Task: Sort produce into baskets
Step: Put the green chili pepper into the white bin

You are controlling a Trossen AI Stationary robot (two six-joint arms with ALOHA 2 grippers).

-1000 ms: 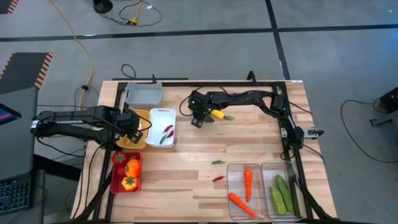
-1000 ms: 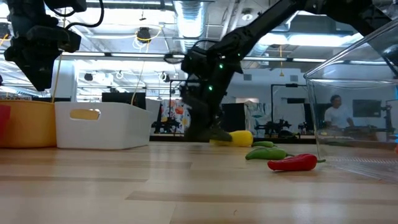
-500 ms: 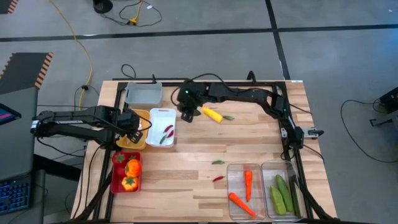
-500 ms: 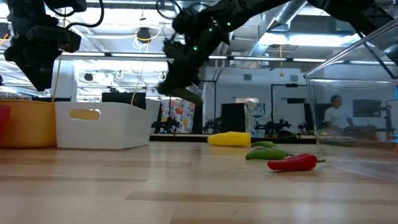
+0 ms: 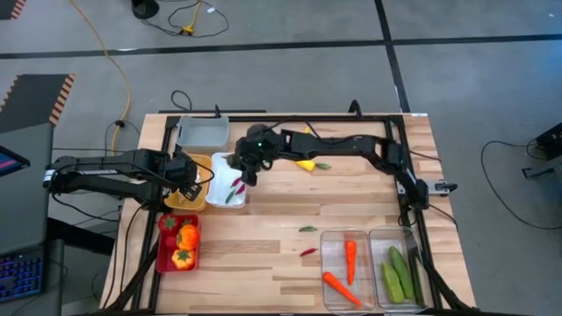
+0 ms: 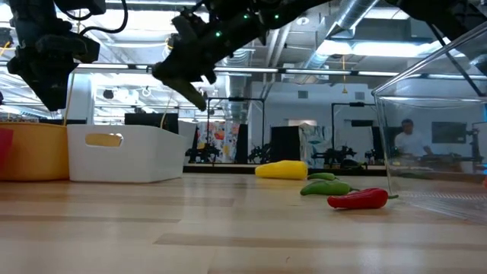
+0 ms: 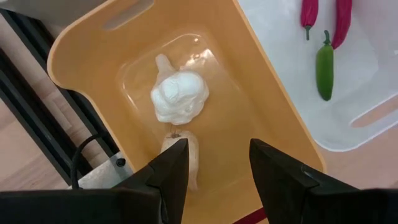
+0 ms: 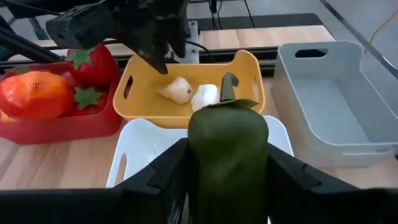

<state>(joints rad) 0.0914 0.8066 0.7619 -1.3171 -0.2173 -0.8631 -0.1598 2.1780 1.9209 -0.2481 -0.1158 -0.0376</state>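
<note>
From above, six baskets sit on the table: a grey basket, a yellow basket, a white basket and a red basket on the left side, and two clear ones, the left clear basket with two carrots and the right clear basket with three green vegetables. The right gripper hangs over the white basket's edge; the left gripper waits over the yellow basket. Loose on the wood lie a yellow piece, a small green chili and a red chili.

At table height, the right gripper is up in the air above the white basket, well clear of the board. The yellow piece, two green chilies and the red chili lie in a row toward the clear basket. A person stands far back in the room.

From the left wrist, that gripper stands parted with nothing between its fingers, above two white garlic pieces in the yellow basket. Beside it the white basket holds two red chilies and one green one.

From the right wrist, the gripper is clamped on a dark green pepper, held above the white basket. Beyond lie the yellow basket with two garlic pieces, the red basket with tomatoes, and the grey basket. The left arm reaches over the yellow basket.
</note>
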